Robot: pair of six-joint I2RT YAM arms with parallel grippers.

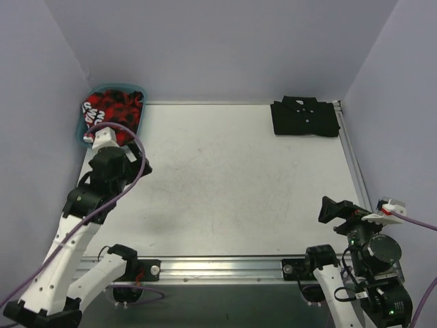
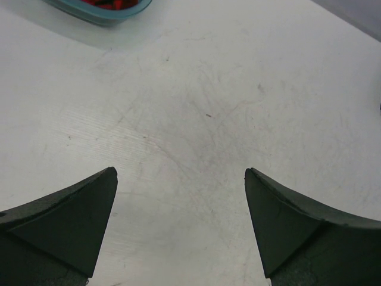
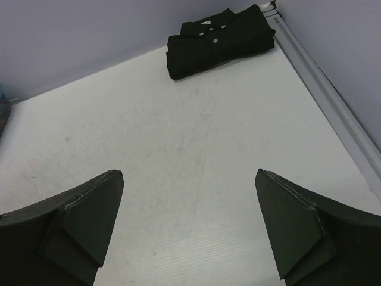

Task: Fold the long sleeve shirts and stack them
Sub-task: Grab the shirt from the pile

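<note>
Right wrist sees black shirt point(image 3: 219, 43); left, bin point(image 2: 107, 16).

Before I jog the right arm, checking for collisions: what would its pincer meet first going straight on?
Likely a wall beyond the table, since the open right pincer points almost level, well above the table. The folded black shirt lies lower down, at the far edge; depth unclear.

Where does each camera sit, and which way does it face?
Top camera: above and behind the robot, looking down on the table; left arm and right arm show.
Left wrist camera: on the left arm, looking over the table toward the bin; the open left gripper shows.
Right wrist camera: on the right arm, facing the far right corner and the black shirt; the open right gripper shows.
Shared: top and right wrist views both show the black shirt.
</note>
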